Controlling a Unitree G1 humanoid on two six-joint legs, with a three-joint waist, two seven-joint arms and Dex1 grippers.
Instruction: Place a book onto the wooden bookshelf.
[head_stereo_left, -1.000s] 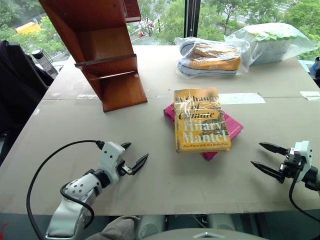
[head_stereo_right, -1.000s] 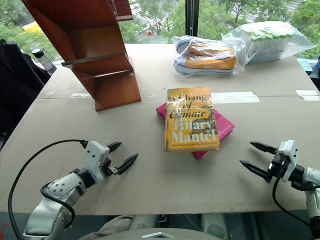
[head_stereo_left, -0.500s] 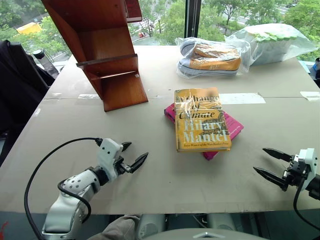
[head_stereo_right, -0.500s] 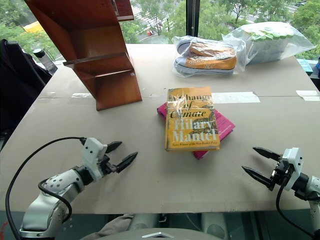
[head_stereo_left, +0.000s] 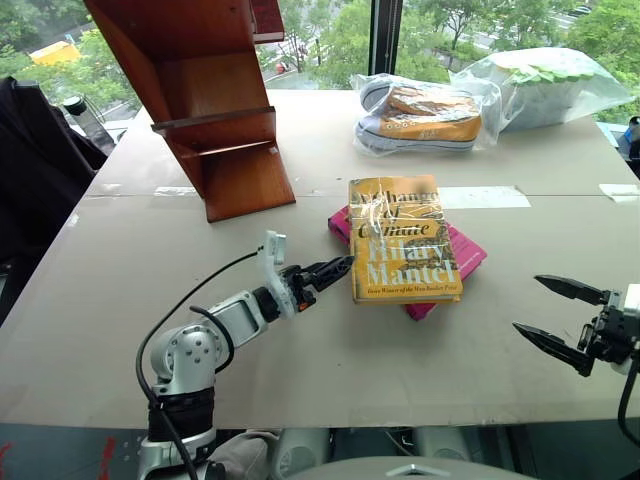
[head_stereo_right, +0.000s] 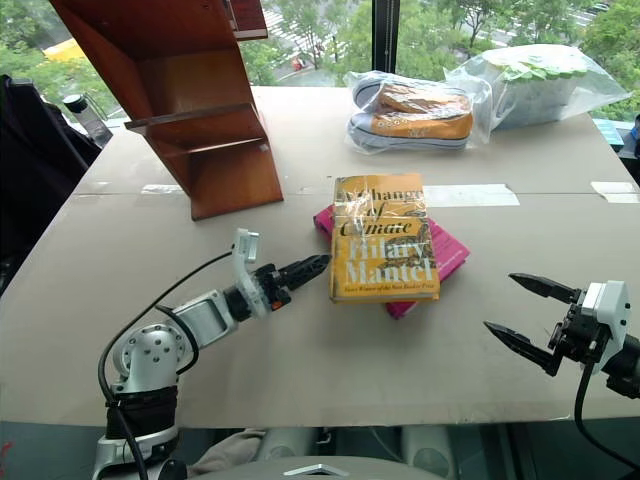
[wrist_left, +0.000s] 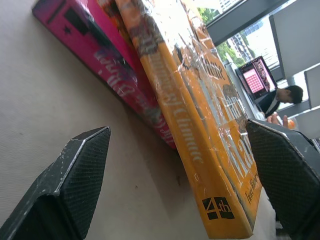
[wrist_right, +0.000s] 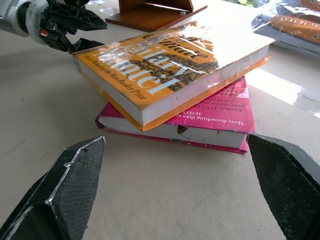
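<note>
My left gripper (head_stereo_left: 330, 272), jaws wide and empty, straddles the book (head_stereo_left: 400, 238) spine; pink book (head_stereo_left: 462, 258) beneath mostly hidden. Right gripper (head_stereo_left: 556, 315) wide, empty.

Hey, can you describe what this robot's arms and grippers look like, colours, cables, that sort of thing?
The left arm is silver-grey with rounded, perforated joint housings, and a black cable loops alongside it. The left gripper and the right gripper each have two pointed black fingers with finely textured pads on a white mount. A black cable also trails from the right wrist.
</note>
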